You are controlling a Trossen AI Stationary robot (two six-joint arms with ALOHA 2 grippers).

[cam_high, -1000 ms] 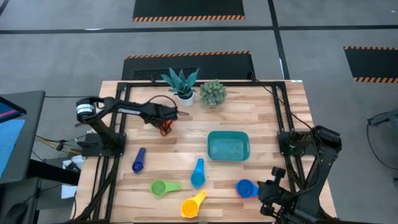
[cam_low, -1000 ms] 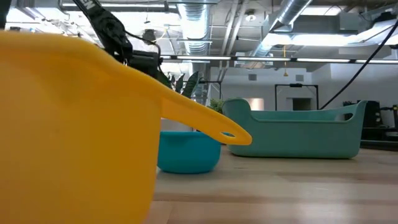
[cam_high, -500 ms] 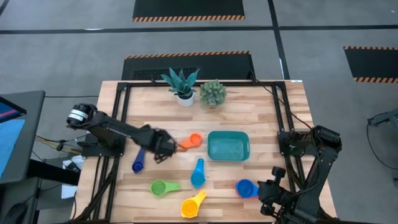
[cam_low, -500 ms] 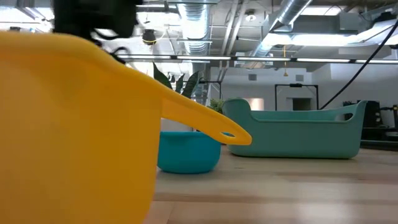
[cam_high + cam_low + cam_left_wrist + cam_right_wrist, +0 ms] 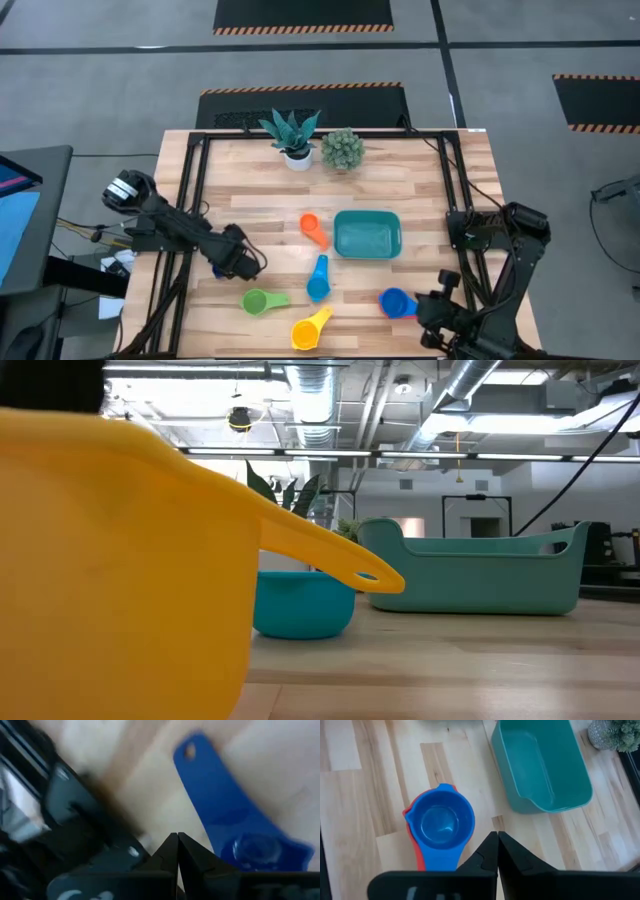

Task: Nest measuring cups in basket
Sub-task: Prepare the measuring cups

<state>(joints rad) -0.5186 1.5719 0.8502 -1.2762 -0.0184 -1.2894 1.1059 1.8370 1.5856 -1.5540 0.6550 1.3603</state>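
Observation:
My left gripper (image 5: 243,264) is shut low over the table's left side. The dark blue cup (image 5: 240,830) lies just beside its fingertips, handle (image 5: 199,765) pointing away; the arm hides that cup in the high view. The orange cup (image 5: 313,228) lies on the table left of the teal basket (image 5: 367,234). The light blue cup (image 5: 318,278), green cup (image 5: 262,300) and yellow cup (image 5: 310,328) lie nearer the near edge. My right gripper (image 5: 497,842) waits shut at the near right, behind the blue cup (image 5: 440,825), which is nested in the red cup (image 5: 412,851).
Two white-potted plants (image 5: 297,140) stand at the far edge. The low view is largely filled by the yellow cup (image 5: 120,560), with the light blue cup (image 5: 300,605) and the basket (image 5: 480,575) behind it. Dark frame rails (image 5: 195,180) run along both table sides.
My left gripper has swung from near the plants toward the near edge and slightly up, ending by the dark blue cup. The orange cup, at the gripper a second ago, has left it and now lies on the table left of the basket.

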